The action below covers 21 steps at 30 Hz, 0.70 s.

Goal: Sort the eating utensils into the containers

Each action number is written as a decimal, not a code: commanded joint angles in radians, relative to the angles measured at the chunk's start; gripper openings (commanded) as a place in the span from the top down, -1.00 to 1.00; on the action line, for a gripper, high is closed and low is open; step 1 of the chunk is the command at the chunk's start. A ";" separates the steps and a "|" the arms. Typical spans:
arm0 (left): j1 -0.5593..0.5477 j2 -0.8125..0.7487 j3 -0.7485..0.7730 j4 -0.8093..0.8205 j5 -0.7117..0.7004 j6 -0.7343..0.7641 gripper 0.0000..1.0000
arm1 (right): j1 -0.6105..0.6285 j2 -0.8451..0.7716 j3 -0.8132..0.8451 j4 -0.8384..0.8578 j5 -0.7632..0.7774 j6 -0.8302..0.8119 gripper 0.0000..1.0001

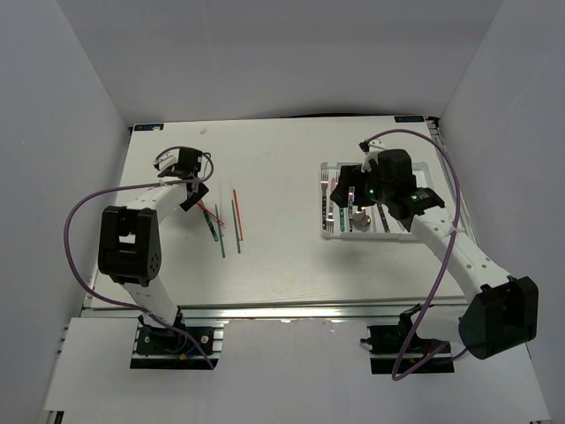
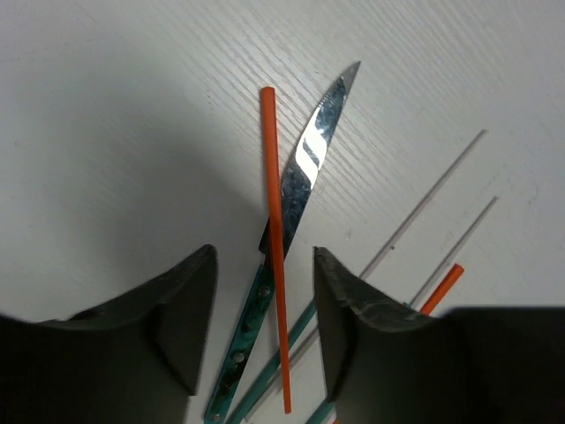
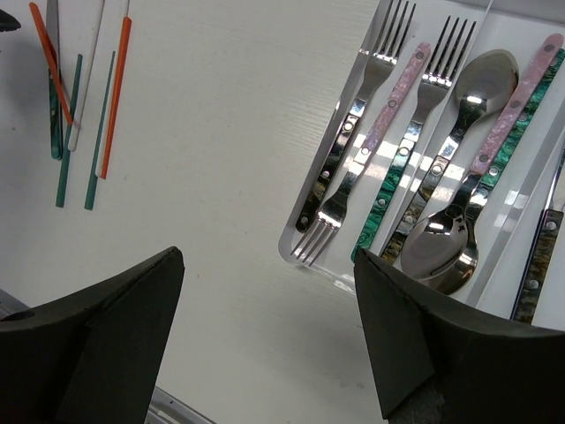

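Left pincer (image 2: pixel 265 263) low over the counter (image 2: pixel 106 106), jaws apart, straddling the teal-handled knife (image 2: pixel 309 155) and the orange chopstick (image 2: pixel 274 203) crossing it. It should squeeze square on the handle, and both may well lift together. Right pincer (image 3: pixel 267 265) hangs wide and empty over the white tray (image 3: pixel 293 244) of forks (image 3: pixel 353 132) and spoons (image 3: pixel 481 84).

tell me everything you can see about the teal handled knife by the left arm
The knife has a shiny pointed metal blade and a marbled teal handle with small rivets. It lies flat on the white table, tip pointing away from the left tool, whose open fingers sit either side of the handle. An orange chopstick lies across it where blade meets handle.
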 commanded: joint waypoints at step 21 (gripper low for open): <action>0.021 0.153 0.038 0.046 -0.008 -0.023 0.44 | 0.008 0.001 0.011 0.019 -0.024 -0.009 -0.64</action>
